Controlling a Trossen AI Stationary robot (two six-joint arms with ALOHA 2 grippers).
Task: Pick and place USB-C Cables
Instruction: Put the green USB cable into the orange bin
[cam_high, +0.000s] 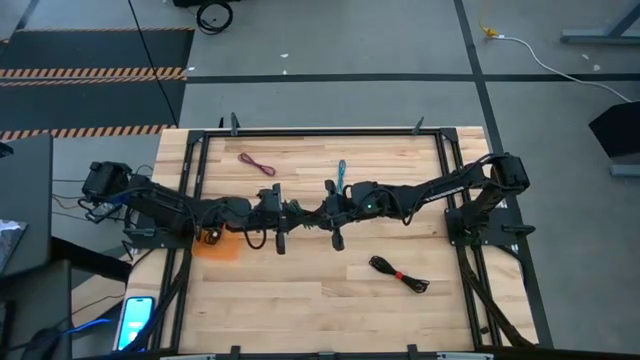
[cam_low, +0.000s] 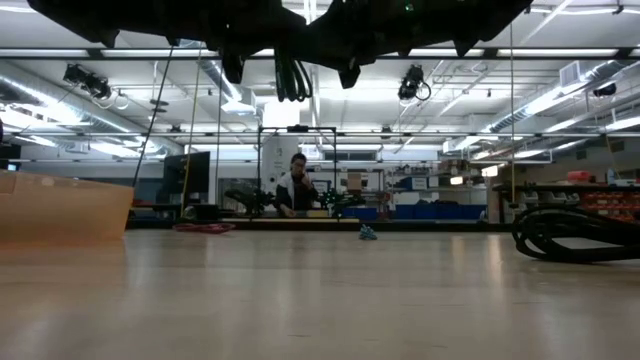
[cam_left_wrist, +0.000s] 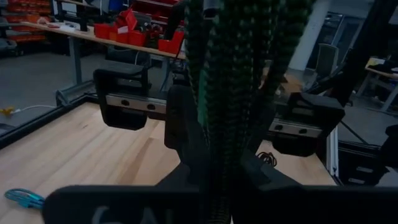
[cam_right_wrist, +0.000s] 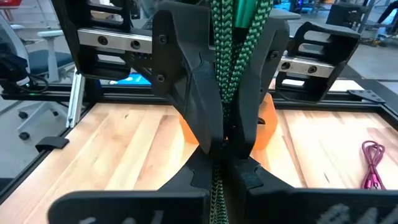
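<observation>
gripping green cable (cam_right_wrist: 233, 37), no legible writing

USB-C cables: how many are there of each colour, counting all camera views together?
maroon cable: 1
teal-blue cable: 1
green cable: 1
black cable: 1
Total: 4

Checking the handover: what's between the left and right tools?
The green cable spans from left tool to right tool, gripped by both; the wrist views show it.
</observation>
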